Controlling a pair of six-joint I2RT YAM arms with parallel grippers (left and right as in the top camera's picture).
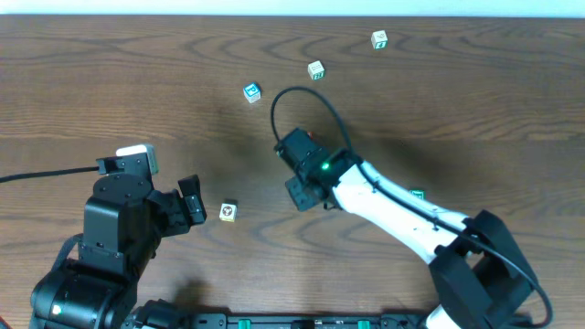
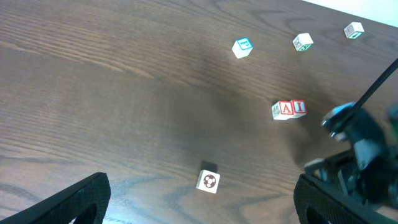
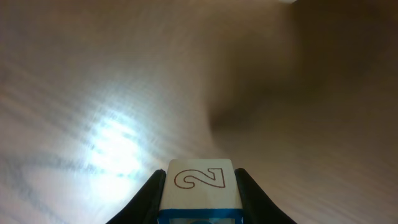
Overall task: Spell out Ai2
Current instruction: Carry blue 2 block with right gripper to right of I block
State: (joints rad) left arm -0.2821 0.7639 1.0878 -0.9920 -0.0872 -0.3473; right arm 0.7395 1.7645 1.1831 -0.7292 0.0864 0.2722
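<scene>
We see right hand point(image 3: 200, 199) pinching white wooden cube marked "2" point(image 3: 199, 177); blue band beneath, bottom cut off. Ahead of it only blurred wooden bench point(image 3: 93, 74). Red-lettered "A" and "I" cubes point(image 2: 289, 109) touching, ahead-right of left hand point(image 1: 192, 208), whose fingers are spread. Overhead, pair almost wholly hidden.

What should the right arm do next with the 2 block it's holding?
Probably carry the 2 block, clamped in the right gripper, to the free side of the I block, which sits against the A block, and lower it there.
</scene>
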